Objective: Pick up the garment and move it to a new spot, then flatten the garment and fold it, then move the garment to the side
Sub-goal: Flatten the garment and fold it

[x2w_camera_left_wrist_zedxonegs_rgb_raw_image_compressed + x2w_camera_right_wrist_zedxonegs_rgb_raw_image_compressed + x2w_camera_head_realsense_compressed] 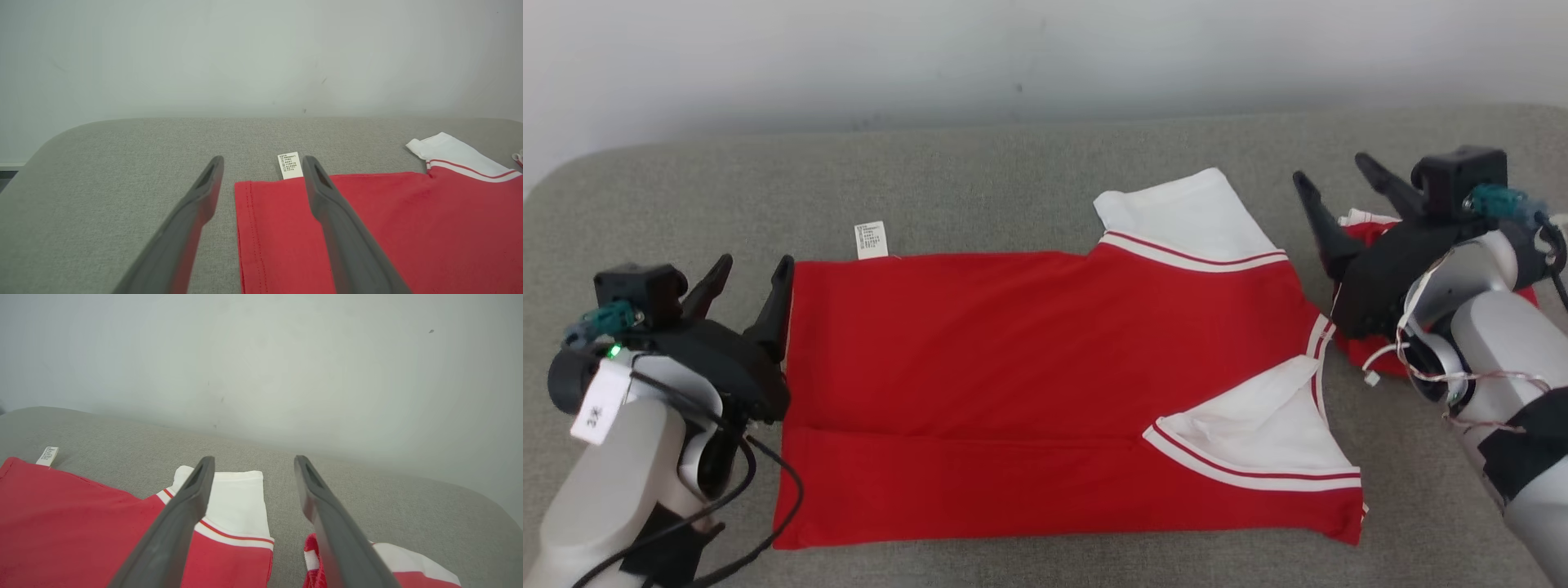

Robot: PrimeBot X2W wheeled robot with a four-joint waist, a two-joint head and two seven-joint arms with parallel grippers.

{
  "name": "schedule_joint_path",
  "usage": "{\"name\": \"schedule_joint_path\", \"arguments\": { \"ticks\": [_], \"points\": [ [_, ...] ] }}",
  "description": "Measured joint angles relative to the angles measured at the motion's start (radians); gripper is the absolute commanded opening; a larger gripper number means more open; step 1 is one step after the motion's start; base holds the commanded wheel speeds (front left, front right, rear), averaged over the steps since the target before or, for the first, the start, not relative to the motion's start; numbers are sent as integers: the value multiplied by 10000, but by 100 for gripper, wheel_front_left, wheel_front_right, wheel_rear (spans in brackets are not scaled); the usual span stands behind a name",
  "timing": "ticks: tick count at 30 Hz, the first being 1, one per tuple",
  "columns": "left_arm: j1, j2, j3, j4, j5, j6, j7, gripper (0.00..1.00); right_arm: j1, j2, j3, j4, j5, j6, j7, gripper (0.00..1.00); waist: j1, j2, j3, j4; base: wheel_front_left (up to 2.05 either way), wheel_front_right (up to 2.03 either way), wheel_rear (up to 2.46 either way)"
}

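- The left gripper [754,265] has its two dark fingers [188,228] spread apart and holding nothing. In the left wrist view one finger is over the bare grey surface [1013,155] and the other over red cloth.
- The fingers straddle the hem at the 9 o'clock edge of the garment [1013,367]; whether they touch the cloth cannot be told.
- The right gripper [1331,168] also has its fingers [171,539] parted and empty. It sits at the garment's 3 o'clock end with its tips toward 11 o'clock.
- A bunched red-and-white fold [392,559] lies beneath the right gripper, partly hidden by it.
- The garment, a red shirt with white sleeves, lies spread flat across the middle of the surface, between the two grippers.
- One white sleeve [1184,216] points to 12 o'clock near the right gripper; the other white sleeve [1258,433] is folded in over the red body at 4 o'clock.
- A small white care label [871,240] sticks out past the 11 o'clock corner of the garment, near the left gripper.
- A pale wall [1013,49] rises behind the surface at 12 o'clock.
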Motion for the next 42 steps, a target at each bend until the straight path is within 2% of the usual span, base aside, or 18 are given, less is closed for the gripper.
{"name": "schedule_joint_path", "arguments": {
  "ticks": [6, 11, 16, 28, 39, 40, 41, 42],
  "points": [
    [-975, -316, 25, 926, -395, -111, 430, 100, -1090, 219, 136, 780, -232, 71, 224, 100, 0, 1, 777, 51, 0, 0, 0],
    [-1270, -272, 161, 1726, -543, -173, 600, 100, -1714, 700, 378, 1137, -372, 180, 222, 100, 0, 1, 1352, 73, 0, 0, 0],
    [-1699, -165, 157, 2215, -585, -261, 671, 100, -2018, 805, 426, 1532, -389, 295, 125, 100, 0, 1, 1796, -31, 0, 0, 0],
    [-2580, -148, 56, 2968, -600, -345, 633, 100, -2545, 859, 487, 2199, -552, 424, -226, 100, -2, 0, 2565, -481, 0, 0, 0],
    [-3272, -407, -100, 3962, -688, -355, 581, 100, -3614, 1352, 779, 3252, -800, 619, -397, 100, -2, 0, 2844, -379, 0, 0, 0],
    [-3291, -428, -102, 4048, -702, -355, 583, 76, -3614, 1363, 794, 3325, -805, 646, -401, 100, -2, 0, 2834, -376, 0, 0, 0],
    [-3298, -441, -105, 4121, -702, -355, 583, 33, -3614, 1369, 811, 3394, -815, 646, -410, 100, -3, -1, 2829, -375, 0, 0, 0],
    [-3304, -443, -113, 4165, -704, -355, 583, 0, -3614, 1365, 823, 3457, -821, 646, -414, 100, -3, -1, 2823, -373, 0, 0, 0]
  ]
}}
